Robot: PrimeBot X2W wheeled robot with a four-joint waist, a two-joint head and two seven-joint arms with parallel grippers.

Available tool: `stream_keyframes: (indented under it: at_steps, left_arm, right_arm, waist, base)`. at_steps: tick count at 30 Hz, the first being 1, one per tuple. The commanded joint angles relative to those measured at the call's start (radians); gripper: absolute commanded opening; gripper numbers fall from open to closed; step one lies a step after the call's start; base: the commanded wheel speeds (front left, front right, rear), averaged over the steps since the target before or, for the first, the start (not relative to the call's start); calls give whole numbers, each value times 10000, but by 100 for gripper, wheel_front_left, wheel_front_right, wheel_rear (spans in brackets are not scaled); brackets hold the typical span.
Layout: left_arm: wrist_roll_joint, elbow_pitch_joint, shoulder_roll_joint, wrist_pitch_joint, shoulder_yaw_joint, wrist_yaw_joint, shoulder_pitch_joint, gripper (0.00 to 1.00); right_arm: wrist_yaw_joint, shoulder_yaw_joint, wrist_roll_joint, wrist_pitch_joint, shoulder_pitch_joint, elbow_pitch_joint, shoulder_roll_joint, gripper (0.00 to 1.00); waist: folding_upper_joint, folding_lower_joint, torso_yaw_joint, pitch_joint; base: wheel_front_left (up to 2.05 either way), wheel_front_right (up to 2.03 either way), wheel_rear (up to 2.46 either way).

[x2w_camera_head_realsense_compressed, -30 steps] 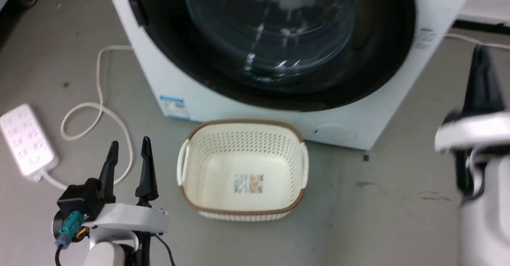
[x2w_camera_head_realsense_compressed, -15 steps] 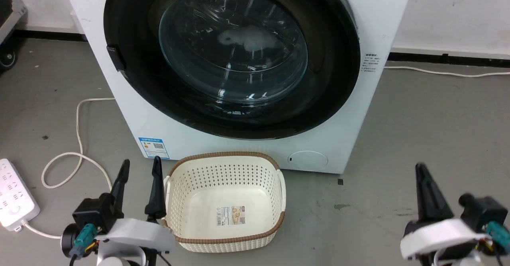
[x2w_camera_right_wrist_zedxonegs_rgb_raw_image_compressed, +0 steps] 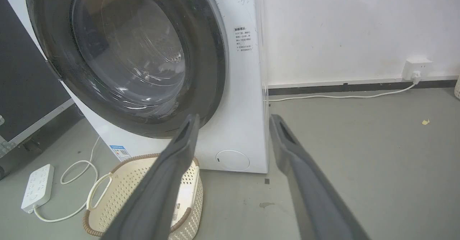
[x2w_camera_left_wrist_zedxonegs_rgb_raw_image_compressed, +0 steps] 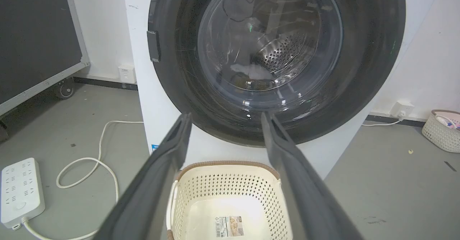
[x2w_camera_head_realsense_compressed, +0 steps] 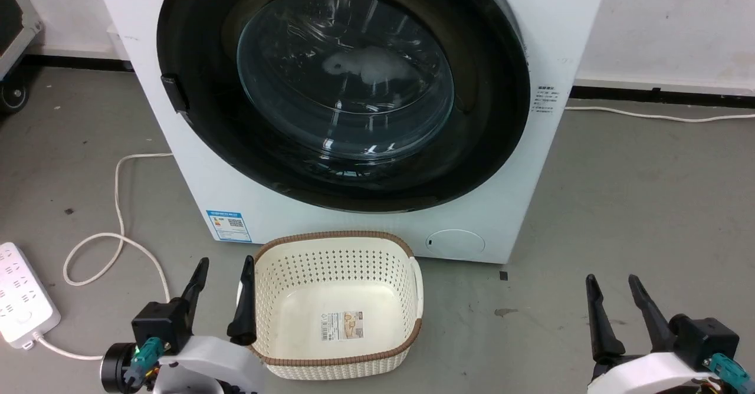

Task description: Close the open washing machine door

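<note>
The basket (x2w_camera_head_realsense_compressed: pixel 330 264) sits just before the machine (x2w_camera_head_realsense_compressed: pixel 277 220), blocking the low middle. Strip (x2w_camera_head_realsense_compressed: pixel 20 299) and cord (x2w_camera_head_realsense_compressed: pixel 118 193) clutter the left; the floor (x2w_camera_head_realsense_compressed: pixel 637 205) on the right lies open.

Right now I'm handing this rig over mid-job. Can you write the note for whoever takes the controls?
Left tool: open, holding nothing, low beside the left rim of the cream perforated basket with brown rim; I cannot tell if they touch.
Right tool: open, holding nothing, over bare grey floor to the machine's right.
Things: the round door with glossy black rim and bulging glass window lies flush against the white front-loading washing machine. The basket sits on the floor just in front.
Done: the door looks shut in all three views.
Left: probably only checking the latch, which the pictures cannot show.
</note>
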Motion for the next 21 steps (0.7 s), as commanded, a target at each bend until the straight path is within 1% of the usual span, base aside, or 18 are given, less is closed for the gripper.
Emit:
stream_keyframes:
  at_steps: [1,12,21]
  left_arm:
    - [86,29,49,18,-35,38,112,100]
    - [229,170,138,-48,-155,288,-96,100]
    - [76,257,175,-40,-165,292,-177,100]
  right_arm:
    - [-6,27,-24,10,131,-60,-33,100]
    - [-6,158,19,52,125,-138,-33,100]
    - [-6,165,33,43,107,-121,-33,100]
  waist:
    - [0,0,15,0]
    - [0,0,68,52]
    - [0,0,61,84]
  base:
    - [0,0,0]
    - [0,0,0]
    - [0,0,0]
